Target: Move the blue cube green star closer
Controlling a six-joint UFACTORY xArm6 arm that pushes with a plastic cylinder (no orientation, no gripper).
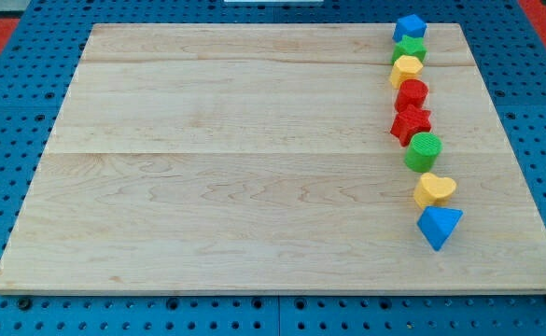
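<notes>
Nearest me, at the view's bottom right, sits a blue triangle (439, 226), then a yellow block (434, 189), a green cylinder (424, 150), a red star (410, 123), a red block (412, 94), and a yellow block (406, 69). Farthest, the green star (409, 48) already touches the blue cube (409, 26). My tip isn't visible, so I can't tell its position; I judge little pushing remains.

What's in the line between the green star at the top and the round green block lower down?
In the camera view, three blocks sit between the green star and the green cylinder: a yellow block, a red block, then a red star.
</notes>
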